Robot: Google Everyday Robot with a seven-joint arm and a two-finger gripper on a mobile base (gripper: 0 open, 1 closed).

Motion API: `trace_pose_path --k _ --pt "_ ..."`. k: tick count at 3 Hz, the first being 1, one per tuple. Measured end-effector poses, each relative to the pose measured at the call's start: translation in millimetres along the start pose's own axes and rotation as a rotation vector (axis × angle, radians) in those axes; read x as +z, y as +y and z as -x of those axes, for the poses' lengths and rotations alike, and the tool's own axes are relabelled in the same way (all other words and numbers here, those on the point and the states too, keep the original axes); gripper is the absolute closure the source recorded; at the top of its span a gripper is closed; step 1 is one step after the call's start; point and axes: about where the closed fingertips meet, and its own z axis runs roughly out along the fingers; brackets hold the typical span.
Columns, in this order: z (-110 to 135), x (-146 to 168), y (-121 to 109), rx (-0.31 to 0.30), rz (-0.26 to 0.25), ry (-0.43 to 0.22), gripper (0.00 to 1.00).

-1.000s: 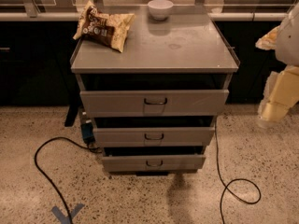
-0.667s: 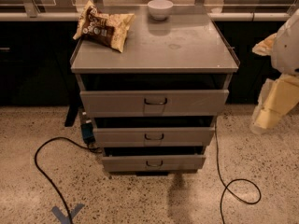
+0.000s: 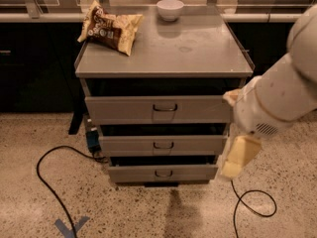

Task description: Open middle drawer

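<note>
The grey metal cabinet [image 3: 163, 58] has three drawers. The middle drawer [image 3: 129, 146] has a flat grey front and a small dark wire handle [image 3: 163, 145] at its centre; its front sits slightly out, with a dark gap above it. The taller top drawer [image 3: 124, 110] is above it and the bottom drawer [image 3: 133, 173] below. My gripper [image 3: 238, 156], cream coloured, hangs below the white arm [image 3: 280, 95] at the cabinet's right front corner. It is level with the middle drawer, to the right of the handle, and holds nothing that I can see.
A chip bag [image 3: 110, 28] and a white bowl [image 3: 170, 9] sit on the cabinet top. Black cables [image 3: 47, 182] loop on the speckled floor to the left and to the right [image 3: 255, 205]. A blue tape mark [image 3: 69, 226] is at the front left. Dark counters stand behind.
The arm and gripper have moved left and nearer, from the right edge of the view to the cabinet's right front corner. The drawers have not moved.
</note>
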Motion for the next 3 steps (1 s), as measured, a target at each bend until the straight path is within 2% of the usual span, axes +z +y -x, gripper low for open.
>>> trace_pose_path --k 1,2,3 --pt "4 70 25 -0.026 0.026 0.002 0.0" --pt "-7 157 40 -0.015 0.057 0.04 0.0" --pt "-21 225 38 0.043 0.095 0.079 0.0"
